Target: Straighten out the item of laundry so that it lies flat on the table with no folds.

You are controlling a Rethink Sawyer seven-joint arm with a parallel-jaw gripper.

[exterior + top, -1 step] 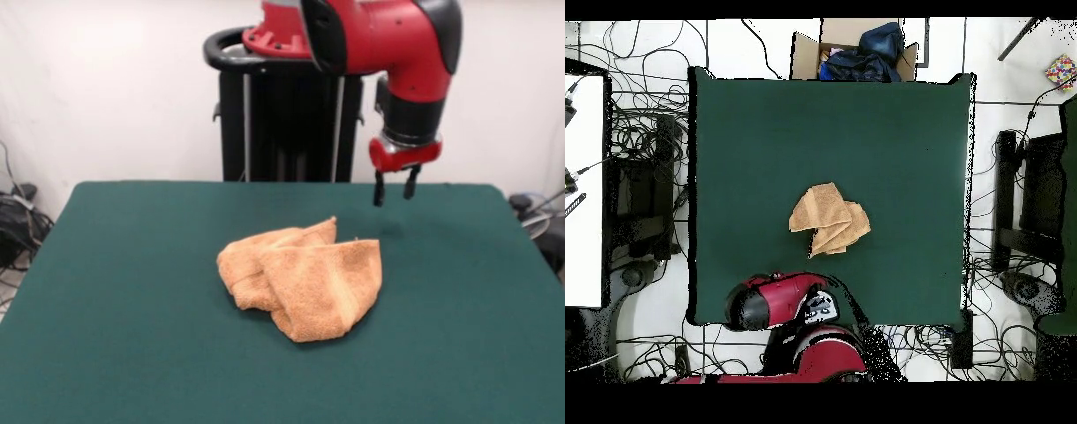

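while gripper (395,189) hovers, towel (305,274) lies crumpled.

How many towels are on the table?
1: the orange-tan towel lies crumpled and folded near the middle of the green table. Its folds might hide something, but nothing else shows.

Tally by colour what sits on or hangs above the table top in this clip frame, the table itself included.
Orange-tan: 1, the crumpled terry-cloth towel lying folded over itself near the table's middle.
Dark green: 1, the large felt-topped table.
Red and black: 1, the arm's gripper, hanging open above the table, apart from the towel.
Total: 3.
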